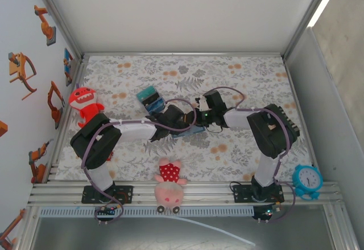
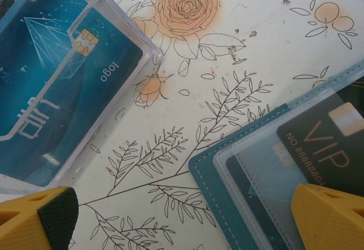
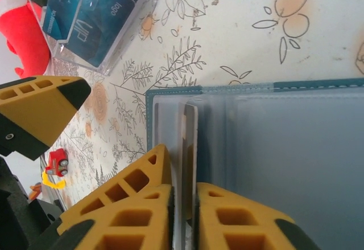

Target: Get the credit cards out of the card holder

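Since the card holder (image 3: pixel 284 147) lies opened flat near the middle of the bench (image 2: pixel 256 45), its clear sleeves face up and a credit card (image 3: pixel 190 142) can be reached edge-on. The right tool (image 3: pixel 182 170) is pinched on that card's thin edge, gripping from 6 o'clock in its wrist view, probably to draw it free. The left tool (image 2: pixel 185 216) hangs spread wide over the holder's 10 o'clock corner, seemingly ready to pin it down. Farther out at 10 o'clock sits a clear case (image 2: pixel 57 79) of blue cards.

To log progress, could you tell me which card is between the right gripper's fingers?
The pale card standing edge-on over the card holder; the blue cards lie flat in the clear box.
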